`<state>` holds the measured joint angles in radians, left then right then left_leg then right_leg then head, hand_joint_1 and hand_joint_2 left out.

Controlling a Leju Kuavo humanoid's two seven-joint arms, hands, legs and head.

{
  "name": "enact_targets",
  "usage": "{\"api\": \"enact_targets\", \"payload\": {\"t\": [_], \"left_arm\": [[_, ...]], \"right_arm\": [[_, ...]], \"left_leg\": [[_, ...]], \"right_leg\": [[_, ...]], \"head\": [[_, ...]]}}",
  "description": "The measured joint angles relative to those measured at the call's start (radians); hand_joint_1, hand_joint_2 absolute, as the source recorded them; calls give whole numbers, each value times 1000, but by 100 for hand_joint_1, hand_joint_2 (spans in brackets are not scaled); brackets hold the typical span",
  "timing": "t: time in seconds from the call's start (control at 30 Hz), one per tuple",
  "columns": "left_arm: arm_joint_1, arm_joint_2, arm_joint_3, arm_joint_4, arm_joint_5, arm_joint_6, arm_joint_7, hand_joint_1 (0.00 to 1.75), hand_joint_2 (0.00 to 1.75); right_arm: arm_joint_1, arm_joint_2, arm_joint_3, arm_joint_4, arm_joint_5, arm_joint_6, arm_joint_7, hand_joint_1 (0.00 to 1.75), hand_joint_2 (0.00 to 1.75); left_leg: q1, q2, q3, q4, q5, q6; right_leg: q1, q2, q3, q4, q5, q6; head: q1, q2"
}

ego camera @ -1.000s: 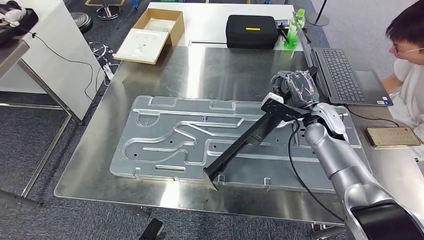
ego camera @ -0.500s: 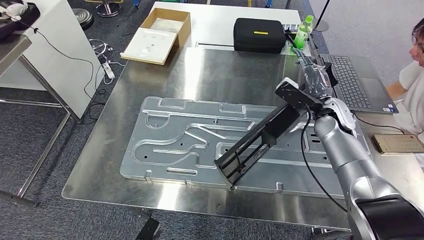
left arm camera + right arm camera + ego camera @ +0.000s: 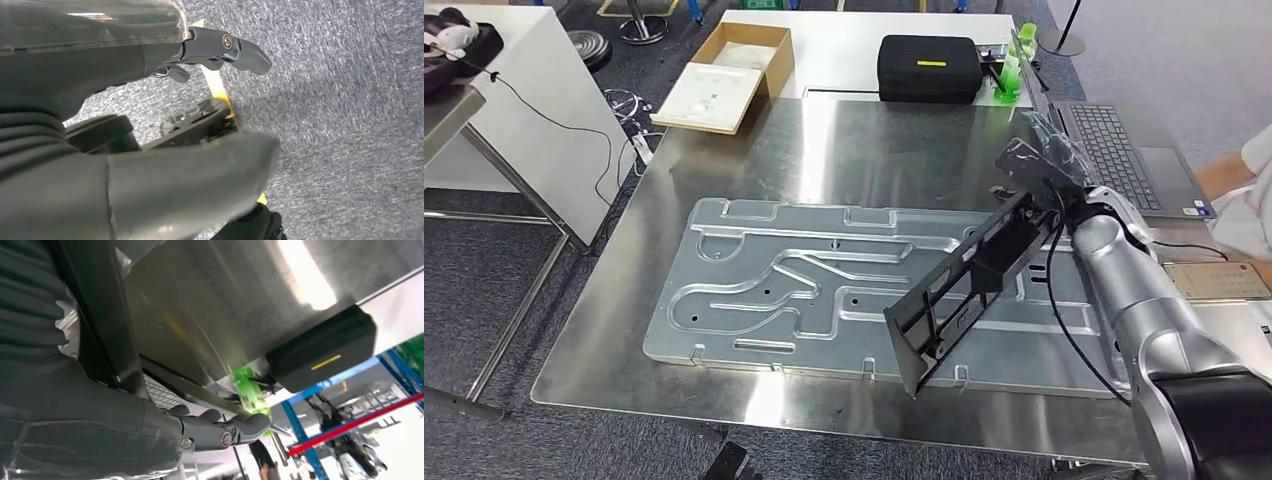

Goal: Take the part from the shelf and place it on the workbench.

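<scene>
The right hand (image 3: pixel 1046 160) has its fingers (image 3: pixel 220 427) stretched out open at the top end of the black part (image 3: pixel 969 285). The part is long and flat, like a frame with open slots. It slants down, and its low end is over the big silver plate (image 3: pixel 774 280) on the shiny worktop (image 3: pixel 874 140). The left hand (image 3: pixel 125 125) hangs over grey carpet (image 3: pixel 350 100), fingers loose, holding nothing. The right wrist camera sees a black case (image 3: pixel 320 355) and a green bottle (image 3: pixel 250 392).

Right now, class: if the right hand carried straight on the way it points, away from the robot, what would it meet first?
Probably the laptop. The right hand, open at the black part, reaches toward the laptop's near edge, with the green bottle farther off. Depth is unclear, so it might pass above.
</scene>
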<state>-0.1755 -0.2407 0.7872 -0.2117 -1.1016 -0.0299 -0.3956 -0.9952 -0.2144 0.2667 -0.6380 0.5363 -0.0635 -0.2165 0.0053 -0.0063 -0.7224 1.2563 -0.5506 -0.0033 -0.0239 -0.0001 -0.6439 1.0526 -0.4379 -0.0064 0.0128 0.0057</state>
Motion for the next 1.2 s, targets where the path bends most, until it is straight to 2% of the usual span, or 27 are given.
{"api": "enact_targets", "payload": {"t": [0.03, 0.07, 0.1, 0.17, 0.23, 0.33, 0.4, 0.43, 0.5, 0.53, 0.57, 0.6, 0.63, 0.7, 0.73, 0.77, 0.87, 0.9, 0.97, 1.03, 1.07, 1.1, 1.13, 1.2], "left_arm": [[2, 0, 0, 0, 1, 0, 0, 0, 0], [4, 0, 0, 0, 1, -1, 0, 0, 0], [6, 1, 0, 0, 1, -1, 0, 0, 0], [7, 2, 0, 0, 2, -2, -2, 0, 0], [6, 4, 1, 0, 2, -2, -5, 0, 0], [9, 6, 1, 0, 2, -3, -8, 0, 0], [10, 6, 1, 0, 2, -3, -9, 0, 0], [9, 6, 2, 0, 2, -4, -10, 0, 0], [9, 7, 2, 0, 3, -5, -12, 0, 0], [10, 7, 2, 0, 3, -6, -13, 0, 0], [11, 8, 2, 0, 3, -6, -14, 0, 0], [12, 9, 2, 0, 3, -6, -14, 0, 0], [13, 10, 2, 0, 3, -6, -15, 0, 0], [13, 10, 2, 0, 3, -7, -17, 0, 0], [13, 10, 2, 0, 3, -7, -17, 0, 0], [12, 11, 2, 0, 3, -7, -18, 0, 0], [12, 12, 2, 0, 3, -7, -19, 0, 0], [12, 13, 2, 0, 4, -7, -20, 0, 0], [12, 14, 2, 0, 4, -7, -21, 0, 0], [13, 15, 2, 0, 4, -6, -21, 0, 0], [14, 16, 2, 0, 4, -6, -21, 0, 0], [15, 17, 2, 0, 4, -5, -21, 0, 0], [15, 18, 2, 0, 4, -4, -21, 0, 0], [13, 20, 2, 0, 4, -3, -21, 0, 0]], "right_arm": [[-5, 0, 0, 11, 0, 5, 0, 0, 0], [-9, 0, 0, 20, 0, 9, 1, 0, 0], [-15, 0, 0, 29, 0, 13, 0, 0, 0], [-22, 1, 0, 42, -5, 21, -1, 0, 0], [-28, 2, 0, 53, -12, 26, -3, 0, 0], [-32, 2, 0, 66, -15, 30, -3, 0, 0], [-37, 1, 0, 74, -18, 43, -2, 0, 0], [-41, 1, 0, 78, -22, 57, -1, 0, 0], [-49, 1, 0, 92, -29, 100, 5, 0, 0], [-52, 0, 0, 100, -30, 123, 8, 0, 0], [-58, 0, 0, 108, -30, 146, 12, 0, 0], [-67, -1, 0, 118, -29, 172, 15, 0, 0], [-78, -2, 0, 127, -27, 196, 18, 0, 0], [-99, -3, 0, 145, -24, 233, 21, 0, 0], [-106, -3, 1, 150, -24, 241, 22, 0, 0], [-111, -3, 2, 155, -24, 246, 23, 0, 0], [-122, -2, 6, 167, -20, 258, 28, 0, 0], [-127, 0, 8, 171, -17, 261, 31, 0, 0], [-135, 3, 16, 179, -12, 268, 35, 0, 0], [-139, 5, 26, 188, -10, 279, 36, 0, 0], [-141, 7, 31, 192, -10, 285, 38, 0, 0], [-144, 8, 37, 197, -8, 291, 40, 0, 0], [-147, 9, 44, 201, -7, 295, 42, 0, 0], [-152, 9, 57, 208, -2, 296, 43, 0, 0]], "left_leg": [[1, 0, -24, 49, -14, -1], [1, 0, -32, 65, -10, 0], [1, 0, -22, 43, 12, 3], [-2, 0, 41, -88, 79, 14], [-7, 0, 93, -196, 112, 26], [-10, 0, 107, -225, 117, 35], [-4, 2, 118, -244, 127, 45], [-2, 4, 122, -253, 132, 50], [-2, 6, 122, -257, 135, 54], [-2, 6, 122, -256, 135, 55], [-2, 6, 122, -255, 134, 55], [-2, 6, 122, -252, 133, 54], [-1, 5, 122, -249, 131, 52], [-1, 4, 119, -237, 123, 44], [-2, 4, 118, -233, 120, 38], [-4, 3, 116, -229, 117, 33], [-2, 3, 117, -226, 114, 17], [0, 3, 112, -212, 102, 11], [4, 3, 77, -128, 50, 1], [6, 4, 18, 4, -12, -5], [6, 4, 0, 47, -24, -6], [6, 4, -1, 54, -17, -5], [6, 4, 19, 18, 8, -4], [5, 5, 95, -124, 66, 3]], "right_leg": [[1, -1, 0, 0, -1, -1], [2, -1, 1, 1, -1, -1], [3, -1, 2, 1, -1, -2], [5, 0, 7, 1, -3, 0], [7, 1, 8, 0, -3, 6], [8, 2, 11, -10, 2, 22], [8, 2, 6, 4, -13, 30], [8, 2, -9, 39, -37, 33], [7, 2, -65, 161, -98, 38], [6, 2, -93, 220, -119, 41], [4, 2, -109, 252, -123, 43], [2, 1, -106, 247, -108, 45], [0, 1, -83, 202, -78, 46], [-2, 1, -13, 66, -20, 46], [-1, 1, 10, 18, -6, 42], [1, 3, 22, -6, -4, 37], [4, 4, 25, -12, -4, 18], [3, 2, 26, -14, -2, 11], [0, -1, 27, -17, 0, 1], [2, -2, 26, -17, 1, -4], [2, -2, 25, -17, 1, -4], [2, -2, 25, -17, 1, -4], [2, -2, 26, -16, 1, -4], [3, 0, 27, -15, 3, 0]], "head": [[0, 0], [0, 0], [0, 0], [0, 0], [0, 0], [0, 0], [1, 0], [1, 0], [2, 0], [2, 0], [2, 0], [2, 0], [2, 0], [2, 0], [1, 0], [1, 0], [1, 0], [0, 0], [0, 0], [0, 0], [0, 0], [0, 0], [0, 0], [-1, 0]]}}
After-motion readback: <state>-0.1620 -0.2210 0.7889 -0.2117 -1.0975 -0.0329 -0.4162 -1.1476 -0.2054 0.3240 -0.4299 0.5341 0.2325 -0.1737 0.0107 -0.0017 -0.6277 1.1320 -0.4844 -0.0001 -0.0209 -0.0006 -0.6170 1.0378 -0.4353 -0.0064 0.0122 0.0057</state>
